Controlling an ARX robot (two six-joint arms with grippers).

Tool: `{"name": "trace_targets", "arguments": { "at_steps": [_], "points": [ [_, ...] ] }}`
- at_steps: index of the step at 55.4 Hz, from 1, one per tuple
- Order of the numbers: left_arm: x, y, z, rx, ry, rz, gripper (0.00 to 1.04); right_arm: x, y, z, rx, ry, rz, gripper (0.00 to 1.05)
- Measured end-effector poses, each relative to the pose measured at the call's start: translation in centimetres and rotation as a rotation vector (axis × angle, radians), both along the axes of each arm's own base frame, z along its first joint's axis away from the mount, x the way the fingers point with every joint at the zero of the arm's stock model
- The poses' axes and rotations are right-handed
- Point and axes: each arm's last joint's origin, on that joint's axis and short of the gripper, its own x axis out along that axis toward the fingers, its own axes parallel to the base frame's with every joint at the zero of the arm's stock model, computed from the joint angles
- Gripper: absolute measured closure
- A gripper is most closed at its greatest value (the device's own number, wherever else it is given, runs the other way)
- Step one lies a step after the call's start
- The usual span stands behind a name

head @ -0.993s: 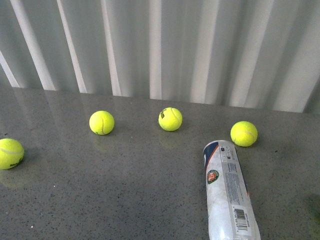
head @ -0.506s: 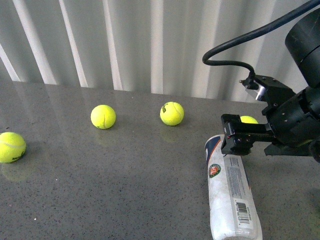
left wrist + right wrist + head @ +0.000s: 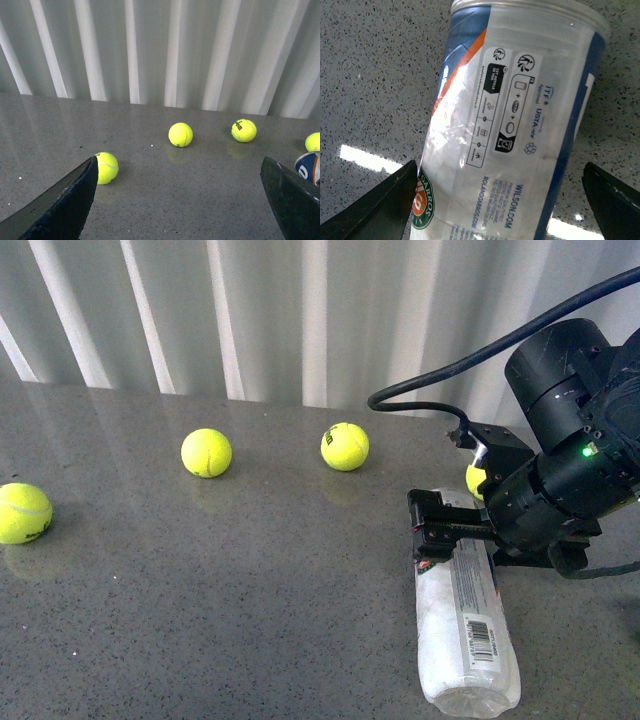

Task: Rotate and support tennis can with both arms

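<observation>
The tennis can [image 3: 466,625] lies on its side on the grey table, its far end under my right gripper. My right gripper [image 3: 424,525] is open and hangs over that far end, with a green light on the arm [image 3: 585,451]. In the right wrist view the can's label [image 3: 520,115] fills the frame and the gripper [image 3: 499,200] has one jaw on each side of it, apart from it. My left gripper [image 3: 177,200] is open and empty above bare table. The can's end [image 3: 309,167] shows at that view's edge. The left arm is out of the front view.
Loose tennis balls lie on the table: one at the far left [image 3: 22,512], two further back [image 3: 206,452] [image 3: 344,446], and one partly hidden behind the right arm [image 3: 474,478]. A white pleated curtain [image 3: 300,310] hangs along the table's back edge.
My right arm has come in from the right and moved left and down, over the can's far end. The can has not moved. The view has tilted a little.
</observation>
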Motion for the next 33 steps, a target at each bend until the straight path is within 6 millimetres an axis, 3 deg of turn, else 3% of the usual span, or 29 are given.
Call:
{"name": "trace_targets", "arguments": {
  "at_steps": [4,20,33],
  "points": [
    [0.0,0.0,0.0,0.0,0.0,0.0,0.07,-0.12,0.18,-0.27,-0.01,-0.006,-0.001,0.08],
    [0.0,0.0,0.0,0.0,0.0,0.0,0.07,-0.21,0.22,-0.32,-0.024,-0.006,-0.001,0.46],
    [0.0,0.0,0.0,0.0,0.0,0.0,0.07,-0.21,0.09,-0.19,-0.033,-0.007,-0.007,0.69]
  ]
}}
